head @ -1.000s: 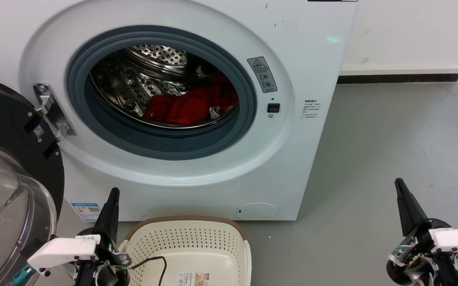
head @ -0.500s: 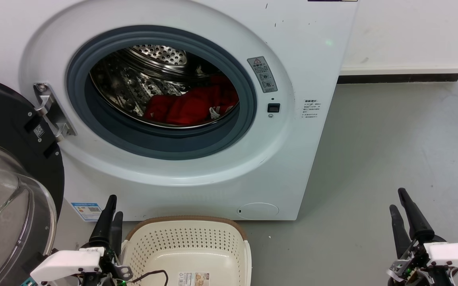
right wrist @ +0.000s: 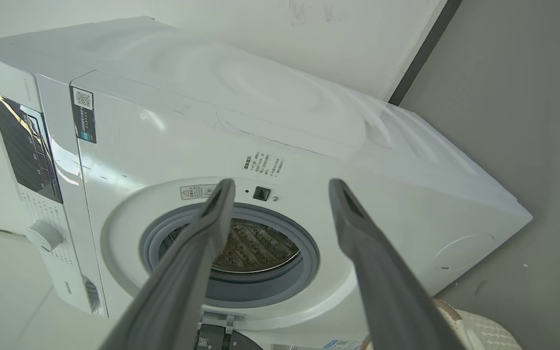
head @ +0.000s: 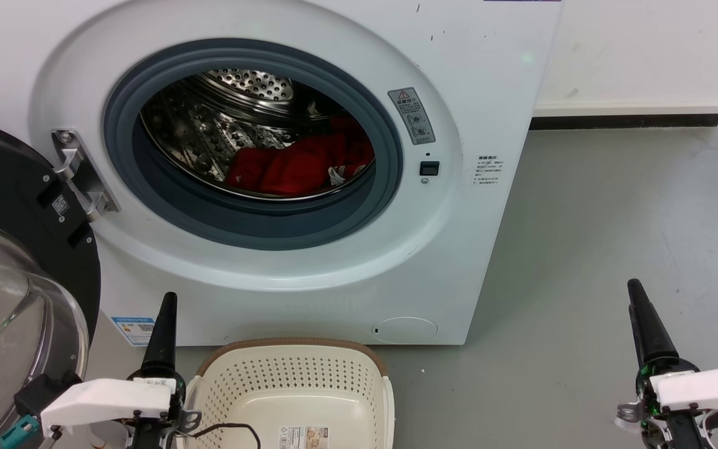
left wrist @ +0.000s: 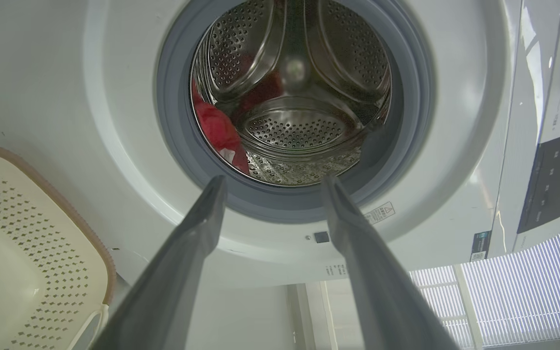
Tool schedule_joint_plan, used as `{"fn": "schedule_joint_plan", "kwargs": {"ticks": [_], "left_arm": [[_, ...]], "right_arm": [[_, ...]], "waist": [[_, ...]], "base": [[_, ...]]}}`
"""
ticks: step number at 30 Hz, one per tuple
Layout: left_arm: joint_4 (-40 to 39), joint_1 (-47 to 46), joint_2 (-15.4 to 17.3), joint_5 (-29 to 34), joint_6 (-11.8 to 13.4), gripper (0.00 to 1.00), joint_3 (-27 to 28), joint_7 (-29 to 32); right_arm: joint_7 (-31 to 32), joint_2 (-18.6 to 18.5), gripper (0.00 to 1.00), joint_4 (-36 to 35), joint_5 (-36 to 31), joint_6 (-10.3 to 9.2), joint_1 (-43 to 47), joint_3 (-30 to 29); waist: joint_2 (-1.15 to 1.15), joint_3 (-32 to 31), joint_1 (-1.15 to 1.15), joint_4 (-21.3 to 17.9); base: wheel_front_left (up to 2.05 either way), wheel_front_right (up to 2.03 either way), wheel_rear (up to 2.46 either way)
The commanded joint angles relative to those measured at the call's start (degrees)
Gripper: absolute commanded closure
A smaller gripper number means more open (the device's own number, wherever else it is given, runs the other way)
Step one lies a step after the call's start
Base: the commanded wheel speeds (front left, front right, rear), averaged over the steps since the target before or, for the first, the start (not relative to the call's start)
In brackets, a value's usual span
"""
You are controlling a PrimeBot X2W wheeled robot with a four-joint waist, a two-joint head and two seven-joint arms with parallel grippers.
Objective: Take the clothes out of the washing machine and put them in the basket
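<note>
- reaching has not begun, so i judge the task to be at its very first step: the bright red fabric garment with white patches [head: 296, 165] lies inside the perforated steel drum [head: 209, 125] of the large white front-loading washing machine [head: 477, 93]. it sits low and toward the right of the drum in the head view, touched by neither gripper.
- the left gripper [left wrist: 274, 181] has its 2 long dark fingers spread apart with nothing between them, aimed at the porthole. it hangs low, just beside the left rim of the small cream plastic oval basket [head: 290, 343].
- the right gripper [right wrist: 282, 184] is likewise spread and empty, well apart from the machine, over the floor on the right.
- the basket stands on the floor just below the porthole, holding no cloth; a paper label [head: 303, 436] shows on its base.
- the next move likely calls for 1 arm to rise and pass through the grey rubber-rimmed opening [head: 253, 227] without scraping it. it would then settle on a raised fold and close on enough cloth to draw the garment out whole.
- the black-framed glass door [head: 4, 187] stands swung wide open at the left, near the left arm, which should keep off it.
- the room has a smooth grey floor [head: 614, 206], a white wall [head: 639, 50] with a dark skirting strip [head: 621, 123], and window blinds [left wrist: 528, 282].
</note>
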Motion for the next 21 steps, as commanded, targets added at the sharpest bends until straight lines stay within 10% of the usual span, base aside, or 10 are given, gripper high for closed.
{"fn": "schedule_joint_plan", "kwargs": {"ticks": [1,21], "left_arm": [[-1.76,-0.31,0.18,3.04,0.46,0.0,-0.23,-0.64],[-6.42,1.84,0.25,25.8,4.39,0.0,-3.72,-5.01]], "right_arm": [[-0.76,-0.18,0.0,-1.91,-3.12,0.0,-0.32,0.2],[-5.15,-0.19,0.0,-8.52,-28.64,0.0,1.68,3.37]], "waist": [[0.0,0.01,0.0,0.01],[0.0,-0.01,0.0,0.15]], "base": [[0.0,0.0,0.0],[0.0,0.0,0.0]]}}
